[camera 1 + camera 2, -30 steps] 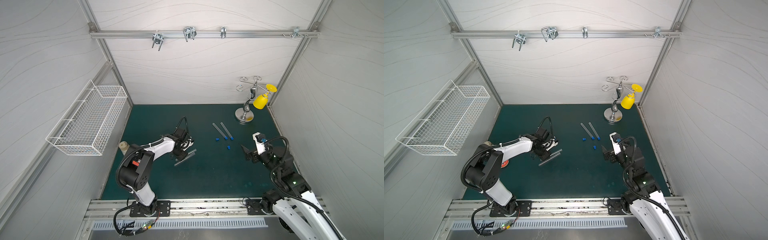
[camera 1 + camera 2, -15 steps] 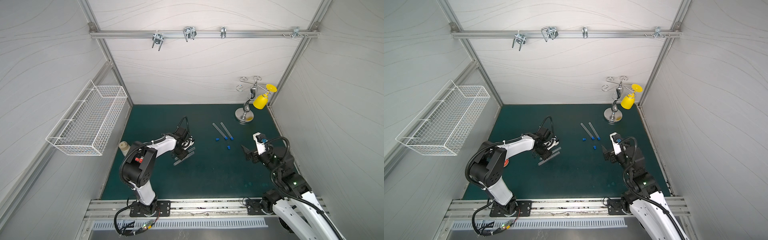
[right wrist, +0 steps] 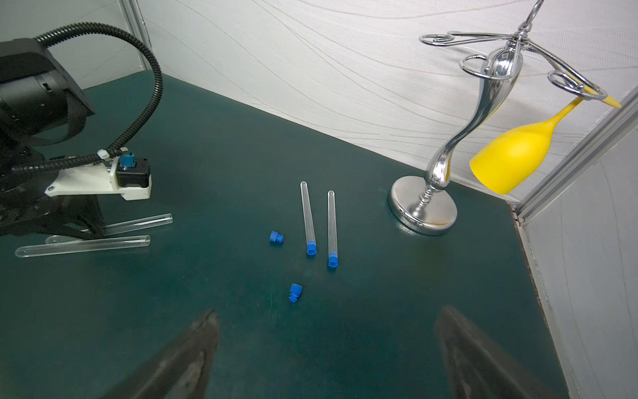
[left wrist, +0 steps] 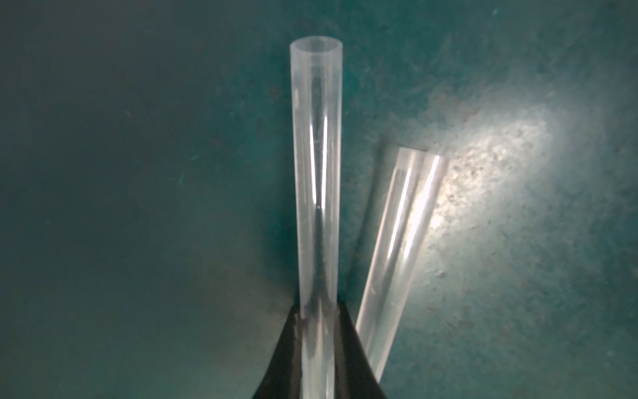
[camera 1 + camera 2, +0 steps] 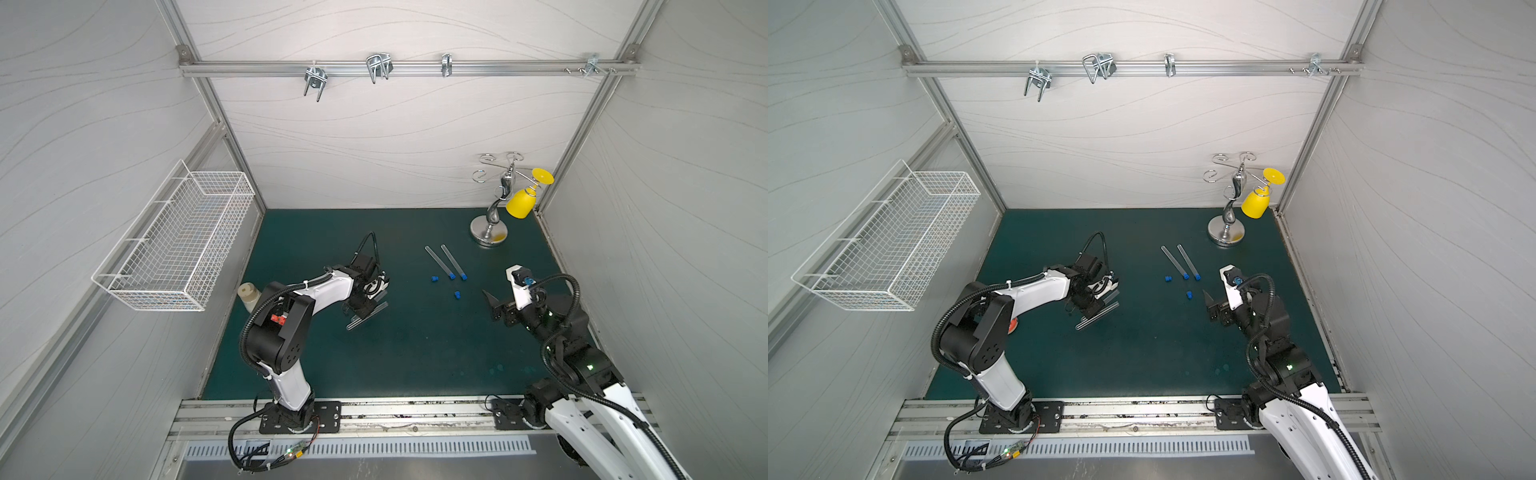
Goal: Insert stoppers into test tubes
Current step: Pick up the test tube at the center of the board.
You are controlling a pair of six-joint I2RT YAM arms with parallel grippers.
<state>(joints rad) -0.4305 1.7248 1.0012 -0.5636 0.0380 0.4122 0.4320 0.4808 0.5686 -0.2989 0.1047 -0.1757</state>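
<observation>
On the matte green mat (image 4: 138, 172), left claw (image 4: 317, 311) pinching a clear cylindrical test tube (image 4: 317, 172) (open-mouthed), right claw (image 3: 328, 311) spread wide.

You have white wall panels (image 5: 395, 145) with faint wavy lines at the back and on both sides, set in aluminium posts. A metal rail (image 5: 519, 66) crosses the back wall high up and carries several steel hooks (image 5: 378, 68). A white wire basket (image 5: 178, 249) hangs on the left-hand wall. Your desk (image 5: 415, 353) is surfaced in dark green. A chrome stand (image 5: 484, 239) with a yellow glass (image 5: 519, 203) hanging from it sits in the far right corner.
</observation>
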